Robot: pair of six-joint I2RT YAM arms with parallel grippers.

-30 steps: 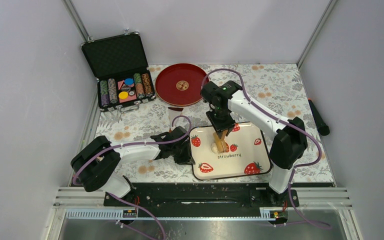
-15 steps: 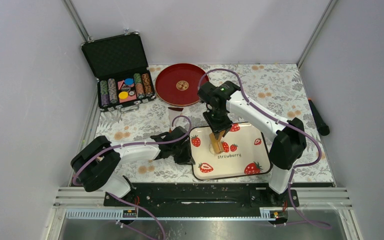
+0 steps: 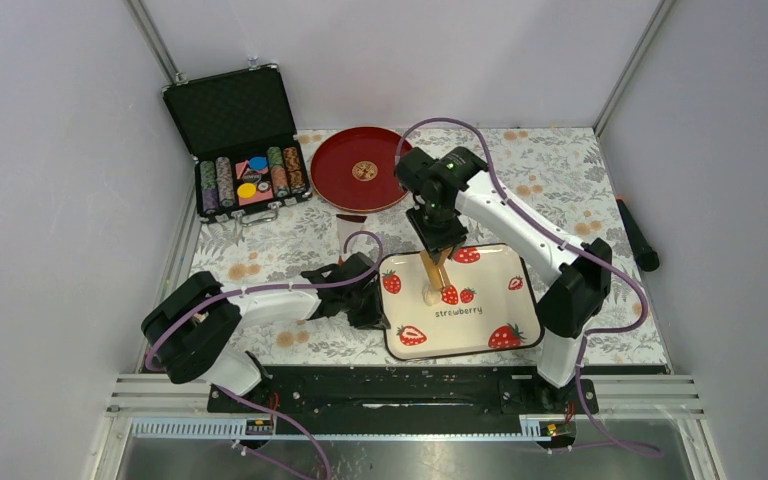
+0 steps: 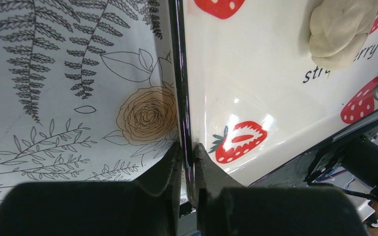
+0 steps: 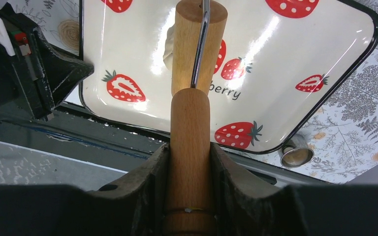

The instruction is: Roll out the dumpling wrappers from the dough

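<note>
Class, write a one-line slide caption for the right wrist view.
Right gripper clamps the tan wooden roller by its handle, barrel partly hiding the pale-cream dough lump on the white strawberry-printed tray.

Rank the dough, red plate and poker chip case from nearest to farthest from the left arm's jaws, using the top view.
1. dough: on the strawberry tray, just to the right.
2. red plate: farther back, mid-table.
3. poker chip case: far-left corner.

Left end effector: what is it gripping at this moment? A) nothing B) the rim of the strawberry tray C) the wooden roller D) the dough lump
B: in the left wrist view the left end effector has its jaws pinched on the black rim of the strawberry tray; the dough lies apart from it.
</note>
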